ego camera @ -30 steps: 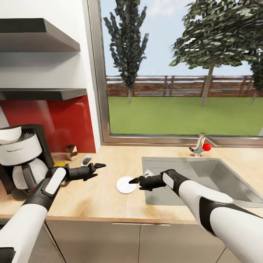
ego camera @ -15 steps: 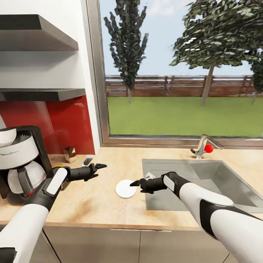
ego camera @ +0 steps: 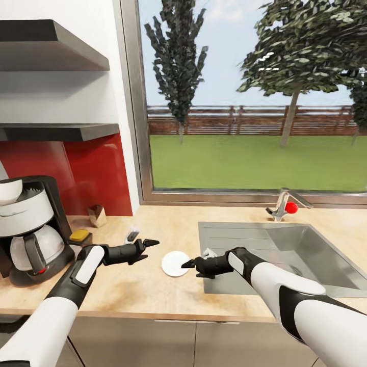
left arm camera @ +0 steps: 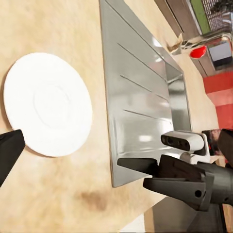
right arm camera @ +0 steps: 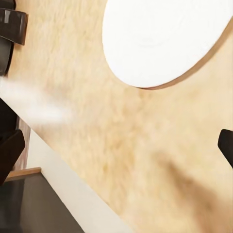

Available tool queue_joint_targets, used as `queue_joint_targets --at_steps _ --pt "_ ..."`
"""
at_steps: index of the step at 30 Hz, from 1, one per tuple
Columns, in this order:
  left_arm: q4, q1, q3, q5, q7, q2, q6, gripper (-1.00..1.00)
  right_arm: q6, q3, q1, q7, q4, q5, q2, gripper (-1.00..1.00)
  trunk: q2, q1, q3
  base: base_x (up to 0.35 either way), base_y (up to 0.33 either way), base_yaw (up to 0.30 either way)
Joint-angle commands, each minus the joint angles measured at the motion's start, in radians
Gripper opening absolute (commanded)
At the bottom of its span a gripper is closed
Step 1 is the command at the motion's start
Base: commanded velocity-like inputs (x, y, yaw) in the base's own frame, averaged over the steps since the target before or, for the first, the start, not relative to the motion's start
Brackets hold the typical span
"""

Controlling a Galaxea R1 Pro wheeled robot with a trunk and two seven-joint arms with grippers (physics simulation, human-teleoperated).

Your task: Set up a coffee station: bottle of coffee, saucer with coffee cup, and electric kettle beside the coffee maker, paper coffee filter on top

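- Light wood-grain counter (ego camera: 153, 285) with grey cabinet fronts below, running under a wide window (ego camera: 250, 102) onto lawn and trees.
- Nearest: both white-and-black arms reaching in over the front edge of the counter, tips aimed toward each other.
- Left end effector (ego camera: 148, 244) low over the counter, just left of the saucer (ego camera: 176, 263); fingers look parted in the head view, and a dark fingertip (left arm camera: 8, 151) at each side edge of its wrist view with the saucer (left arm camera: 47, 104) ahead, so spread wide; nothing held.
- Right end effector (ego camera: 186, 264) at the right rim of the saucer, over the left edge of the steel sink (ego camera: 285, 255); seen from the left wrist camera as two dark fingers (left arm camera: 145, 167) slightly parted, empty.
- Saucer lying flat on bare counter between the two end effectors, free of both; also seen in the right wrist view (right arm camera: 162, 39).
- Far left: coffee maker (ego camera: 28, 224) standing on the counter against the red backsplash (ego camera: 76, 173), carafe in place, a white rounded shape at its top left.
- Yellow-topped small thing (ego camera: 80, 236) just right of the coffee maker; too small to name.
- Farther back: faucet (ego camera: 285, 201) with a red knob behind the sink.
- Up on the wall: kitchen shelf (ego camera: 56, 131), and a thicker dark shelf (ego camera: 51, 48) above it.
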Motion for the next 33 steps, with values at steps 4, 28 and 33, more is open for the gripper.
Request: queue_joint_targets --at_steps 4,28,33 --pt "0.000 0.001 0.000 -0.006 -0.008 -0.005 0.001 1.00 0.004 -0.008 -0.001 0.007 -0.003 0.010 0.001 1.00 -0.002 0.001 -0.002 0.000 0.000 0.000" --pt "0.151 0.042 0.004 -0.011 -0.282 0.090 -0.039 1.00 0.003 -0.006 -0.001 0.005 0.004 0.009 0.009 1.00 -0.002 0.001 -0.002 0.010 0.000 -0.071" --pt "0.152 0.042 0.003 -0.012 -0.282 0.089 -0.041 1.00 0.003 -0.006 -0.001 0.005 0.004 0.009 0.009 1.00 -0.002 0.001 -0.002 0.236 0.000 0.000"
